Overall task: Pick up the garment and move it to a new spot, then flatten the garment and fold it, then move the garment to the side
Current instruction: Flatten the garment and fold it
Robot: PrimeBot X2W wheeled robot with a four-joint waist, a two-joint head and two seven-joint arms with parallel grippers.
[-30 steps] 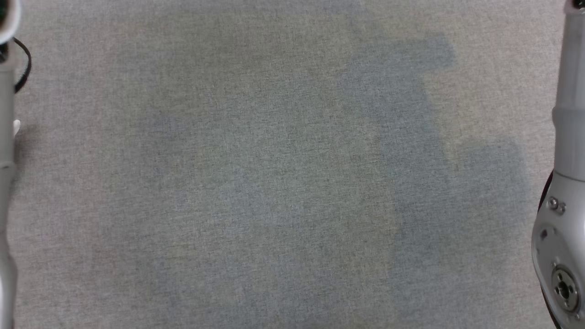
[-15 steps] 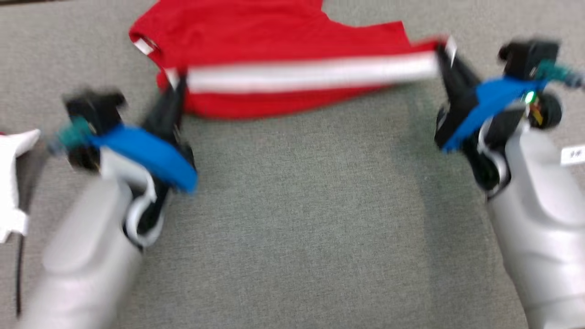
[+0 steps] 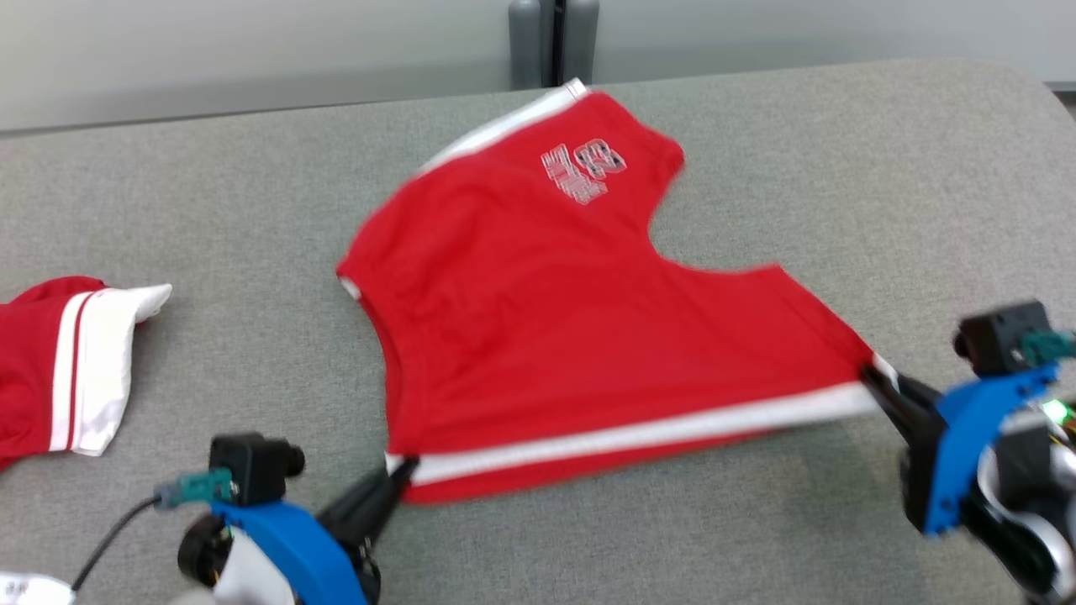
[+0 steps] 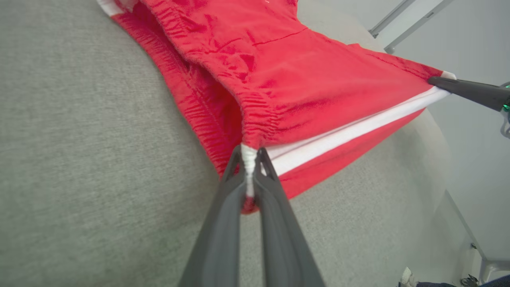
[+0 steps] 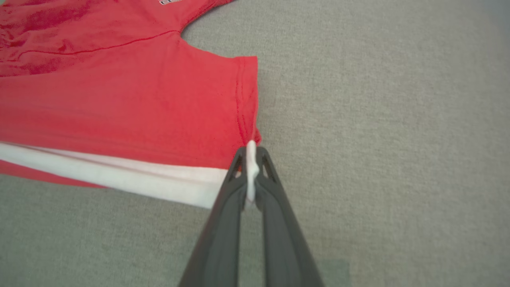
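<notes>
Both pincers are clamped tight on cloth. My left pincer (image 4: 250,153) bites the gathered waistband corner of the red shorts (image 3: 546,336), and my right pincer (image 5: 251,153) nips the hem end of the same white side stripe (image 3: 639,433). That edge runs taut between them, seemingly lifted a little off the grey bench (image 3: 841,168), while the rest trails away from me and lies on it. What I hold is the shorts, not the jersey T-shirt (image 3: 50,361), which lies bunched well apart at my far left. I judge this to be the flattening pull. To do it well I would draw both ends toward me at one pace and one height, so the far leg with its number print (image 3: 584,172) drags smooth instead of rucking. I would lay the stripe flat before letting go, and not widen the stretch, since each bite holds only a thin nip of fabric that could slip.
</notes>
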